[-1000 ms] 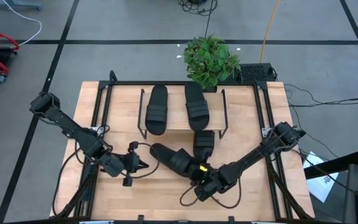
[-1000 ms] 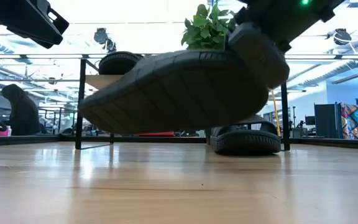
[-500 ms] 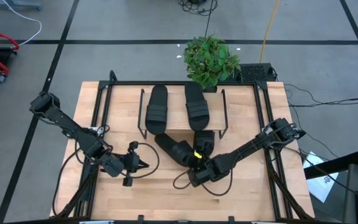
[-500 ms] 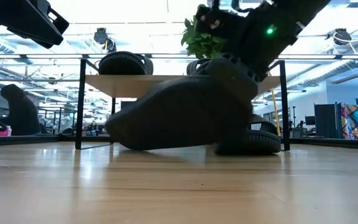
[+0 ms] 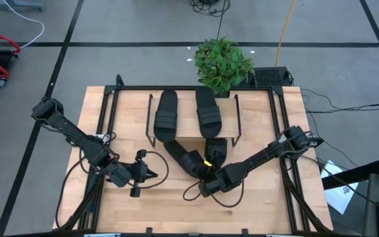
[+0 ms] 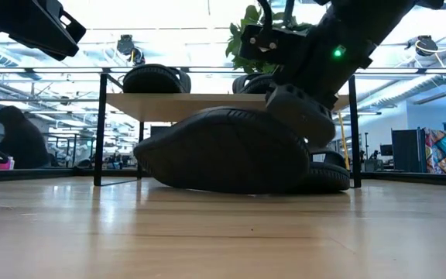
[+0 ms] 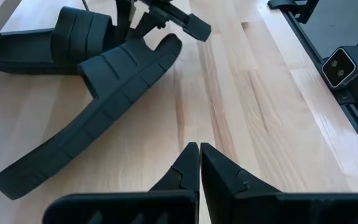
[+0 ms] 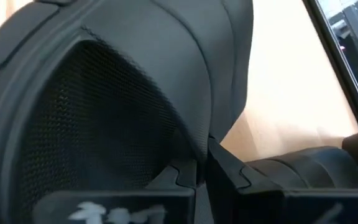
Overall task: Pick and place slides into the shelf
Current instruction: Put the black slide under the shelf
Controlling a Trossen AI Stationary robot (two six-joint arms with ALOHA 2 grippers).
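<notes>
Two black slides (image 5: 166, 115) (image 5: 208, 113) lie on the shelf's (image 5: 187, 131) plank top. A third slide (image 5: 216, 149) sits partly under the shelf's near right side. The fourth slide (image 5: 184, 158) (image 6: 223, 151) is held aslant just in front of the shelf, its far end at the shelf's near edge. My right gripper (image 5: 208, 172) (image 8: 205, 163) is shut on this slide's strap. My left gripper (image 5: 152, 175) (image 7: 199, 149) hovers shut over bare table left of the fourth slide (image 7: 92, 118). My right gripper pinches the strap's edge (image 8: 205, 134) of the fourth slide, one finger (image 8: 182, 177) under the strap against its mesh lining, the other outside. The fingers come slanting down from the table's near right. The slide's sole (image 6: 207, 182) is tilted toward the table's near edge.
A potted plant (image 5: 222, 62) stands behind the shelf at the far edge. Black frame rails (image 5: 108, 112) (image 5: 280, 112) run along both sides of the table. Cables loop on the table near each gripper (image 5: 193, 192). Bare wood lies along the near edge (image 5: 176, 217).
My right gripper has moved toward the far edge and the shelf, and down, staying shut on the slide. The slide, lifted and tilted a second ago, has come down lower, still tilted, with its far end closer to the shelf.
</notes>
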